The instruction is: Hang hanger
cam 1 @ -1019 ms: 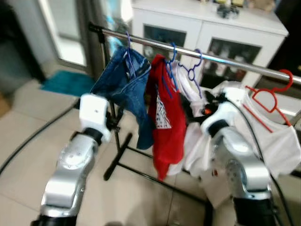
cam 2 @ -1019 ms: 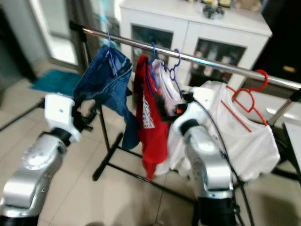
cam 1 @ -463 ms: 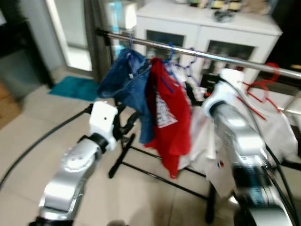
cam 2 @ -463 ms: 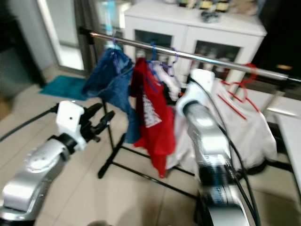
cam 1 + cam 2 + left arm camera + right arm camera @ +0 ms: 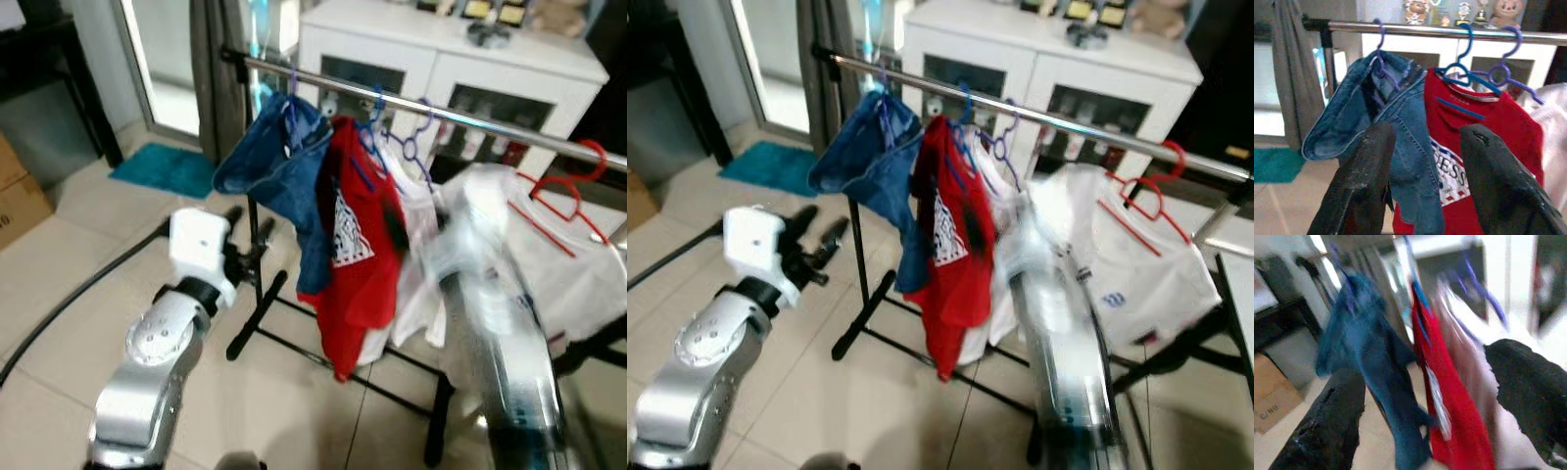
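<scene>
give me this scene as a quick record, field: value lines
rail: metal clothes rail on a black stand
garments, robot's left to right: denim piece, red shirt, white garments
hangers: purple, blue, purple; red hanger farthest right
left gripper: open, empty, facing the denim
right gripper: open, empty, blurred
backdrop: white cabinet

Found the metal rail (image 5: 490,122) crowded toward its left end: denim garment (image 5: 279,166), red shirt (image 5: 358,245) and a white garment (image 5: 416,245) hung close together on hangers, touching one another. Left a bare stretch of rail between the purple hanger (image 5: 411,147) and the red hanger (image 5: 568,186), with the white shirt (image 5: 558,264) draped below it. Blocked the far side with a white cabinet (image 5: 441,69) just behind the rail. Kept open tiled floor (image 5: 78,274) on the near left, crossed by a black cable (image 5: 88,284) and the rack's black base (image 5: 323,357).
</scene>
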Controlling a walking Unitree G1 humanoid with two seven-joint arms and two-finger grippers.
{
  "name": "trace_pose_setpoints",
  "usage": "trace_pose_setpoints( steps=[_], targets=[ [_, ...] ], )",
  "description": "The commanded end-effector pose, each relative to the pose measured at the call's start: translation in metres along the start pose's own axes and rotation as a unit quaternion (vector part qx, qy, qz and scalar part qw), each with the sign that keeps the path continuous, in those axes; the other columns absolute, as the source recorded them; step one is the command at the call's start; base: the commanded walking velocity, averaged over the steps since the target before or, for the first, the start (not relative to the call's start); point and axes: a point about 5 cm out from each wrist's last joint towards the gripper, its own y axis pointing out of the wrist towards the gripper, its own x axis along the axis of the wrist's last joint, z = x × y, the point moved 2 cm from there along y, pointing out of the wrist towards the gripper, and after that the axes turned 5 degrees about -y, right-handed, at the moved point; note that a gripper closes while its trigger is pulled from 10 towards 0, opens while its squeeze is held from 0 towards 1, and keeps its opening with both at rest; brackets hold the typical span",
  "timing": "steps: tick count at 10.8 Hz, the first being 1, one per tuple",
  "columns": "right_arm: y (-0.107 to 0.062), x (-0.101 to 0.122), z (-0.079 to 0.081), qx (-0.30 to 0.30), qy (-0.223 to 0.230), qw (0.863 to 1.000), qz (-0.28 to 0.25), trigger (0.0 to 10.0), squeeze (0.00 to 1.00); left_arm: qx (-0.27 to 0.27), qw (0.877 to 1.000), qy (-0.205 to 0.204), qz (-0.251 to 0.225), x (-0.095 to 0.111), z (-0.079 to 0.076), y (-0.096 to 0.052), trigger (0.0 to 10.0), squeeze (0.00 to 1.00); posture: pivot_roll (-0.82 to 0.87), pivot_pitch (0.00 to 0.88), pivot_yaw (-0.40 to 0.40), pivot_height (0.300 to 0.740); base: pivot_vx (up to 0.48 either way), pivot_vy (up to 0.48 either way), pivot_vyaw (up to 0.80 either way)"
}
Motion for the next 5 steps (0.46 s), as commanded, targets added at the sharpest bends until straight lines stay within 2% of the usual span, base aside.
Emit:
trace_pose_setpoints(
  steps=[1, 2, 3, 4, 5],
  targets=[
    [-0.010, 0.013, -0.006, -0.012, 0.000, 0.999, -0.033, 10.0, 0.00, 0.009, 1.000, -0.008, 0.001, -0.005, 0.001, -0.002, 10.0, 0.00, 0.11, 0.000, -0.036, 0.740, 0.292, 0.000, 0.00],
    [-0.025, 0.006, -0.013, -0.021, -0.004, 1.000, -0.021, 10.0, 0.00, 0.009, 1.000, 0.000, -0.001, -0.009, 0.000, -0.004, 10.0, 0.00, 0.10, 0.000, -0.029, 0.740, 0.379, 0.000, 0.00],
    [-0.027, 0.006, -0.019, -0.036, -0.009, 0.999, -0.016, 10.0, 0.00, 0.012, 1.000, 0.017, -0.004, -0.010, 0.000, -0.001, 10.0, 0.00, 0.09, 0.000, -0.025, 0.740, 0.469, 0.000, 0.00],
    [-0.024, 0.009, -0.019, -0.037, -0.020, 0.999, -0.016, 10.0, 0.00, -0.003, 0.999, 0.032, 0.001, -0.012, -0.003, 0.000, 10.0, 0.00, 0.09, 0.000, -0.023, 0.740, 0.469, 0.000, -0.43],
    [-0.016, 0.016, -0.020, -0.043, -0.023, 0.999, -0.023, 10.0, 0.00, -0.015, 0.999, 0.033, 0.004, -0.013, -0.006, 0.003, 10.0, 0.00, 0.09, 0.000, -0.028, 0.740, 0.469, 0.000, -0.80]
  ],
)
